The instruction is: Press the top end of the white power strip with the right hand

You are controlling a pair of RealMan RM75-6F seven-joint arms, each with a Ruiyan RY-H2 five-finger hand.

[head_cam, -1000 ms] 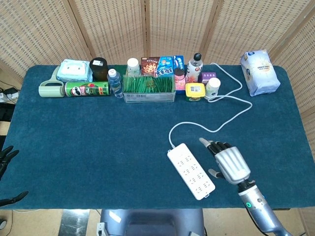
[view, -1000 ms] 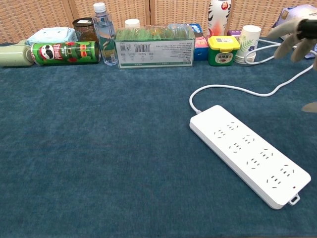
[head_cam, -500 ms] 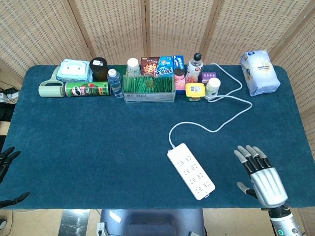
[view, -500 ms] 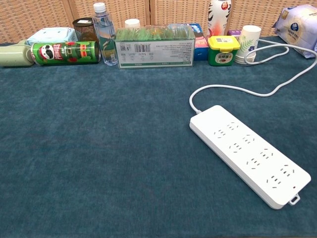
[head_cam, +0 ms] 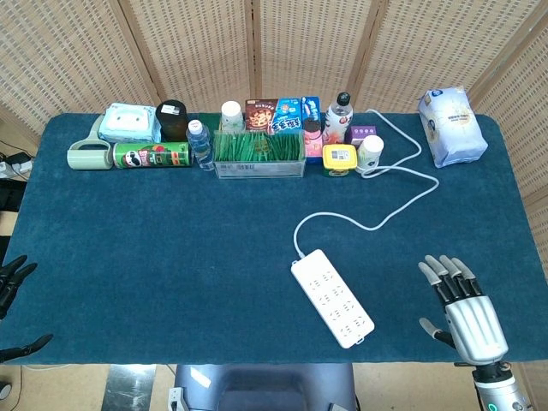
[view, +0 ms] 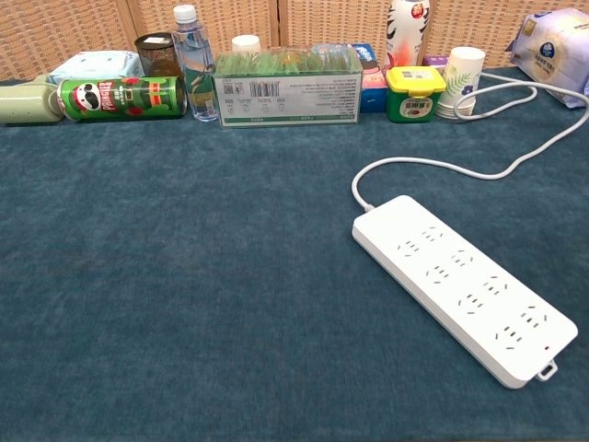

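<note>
The white power strip (head_cam: 332,297) (view: 460,284) lies diagonally on the blue table cloth, right of centre, with its cable leaving the top end towards the back. My right hand (head_cam: 463,310) hovers at the table's front right corner, well to the right of the strip, fingers spread and holding nothing. It is outside the chest view. Only dark fingertips (head_cam: 13,276) of my left hand show at the far left edge of the head view, off the table, apart and empty.
The white cable (head_cam: 377,188) loops back to a row of goods along the far edge: a green can (head_cam: 152,155), a water bottle (head_cam: 200,144), a clear box of green items (head_cam: 259,152), cups and cartons. A white bag (head_cam: 451,125) lies at the back right.
My right hand has drawn away from beside the strip to the front right corner, leaving the chest view, and drifted slightly further right and down in the last half second.
</note>
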